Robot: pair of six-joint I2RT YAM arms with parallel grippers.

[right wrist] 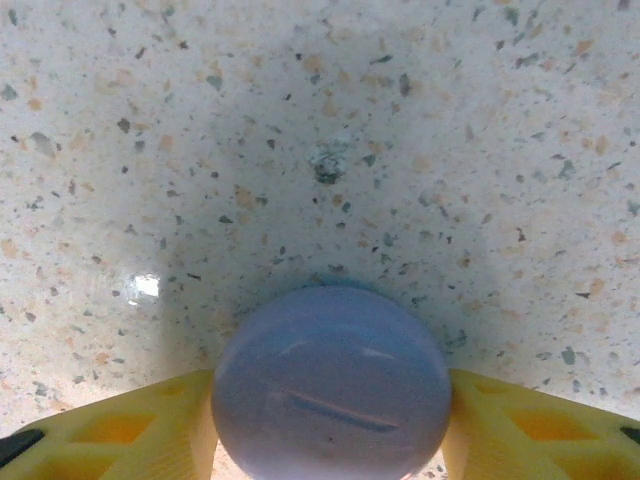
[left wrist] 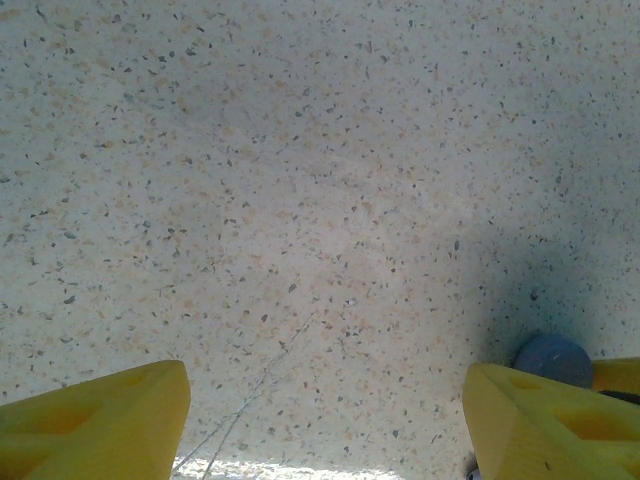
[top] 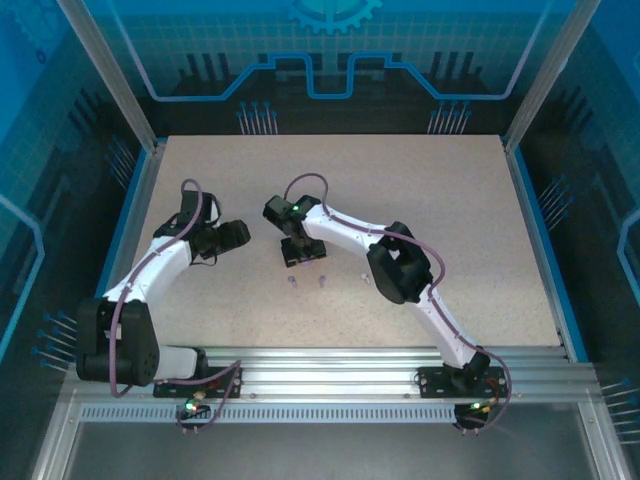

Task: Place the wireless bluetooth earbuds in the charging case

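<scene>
The right claw [top: 300,255] pinches the round purple case [right wrist: 330,380] on the speckled tabletop [right wrist: 320,100], two tiny earbuds [top: 292,283] lie loose near that claw, and the left claw [left wrist: 325,385] is spread wide over the tabletop.

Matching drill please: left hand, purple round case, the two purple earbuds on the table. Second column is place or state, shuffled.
1. left hand
2. pale purple round plastic case
3. two tiny pale purple stemmed earbuds

A. lying loose on the speckled beige table, apart from both hands
B. open, nothing between its yellow fingers
C. clasped between the right hand fingers

Pairs: 1-B, 2-C, 3-A
</scene>
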